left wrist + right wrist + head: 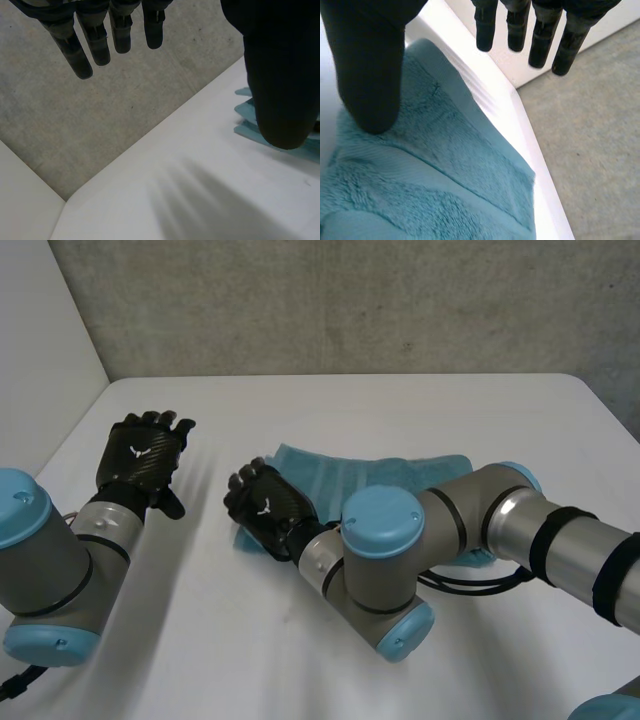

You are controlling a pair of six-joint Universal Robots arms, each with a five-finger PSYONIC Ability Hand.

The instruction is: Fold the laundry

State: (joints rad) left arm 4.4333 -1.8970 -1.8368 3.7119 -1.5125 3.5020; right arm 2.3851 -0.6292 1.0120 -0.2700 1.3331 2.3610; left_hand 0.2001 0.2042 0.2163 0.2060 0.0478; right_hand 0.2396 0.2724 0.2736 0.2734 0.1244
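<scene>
A teal towel (pixel 385 475) is seen lying on the white desk (pixel 330 405), towards its middle, with layered edges showing at the end nearest the left arm. The right hand (pixel 266 508) is held over that end of the towel; its fingers are kept straight and spread from the thumb, and nothing is gripped. Whether the towel is touched by the thumb cannot be told. The left hand (pixel 143 455) is held over bare desk, apart from the towel, with fingers straight and relaxed and nothing grasped.
</scene>
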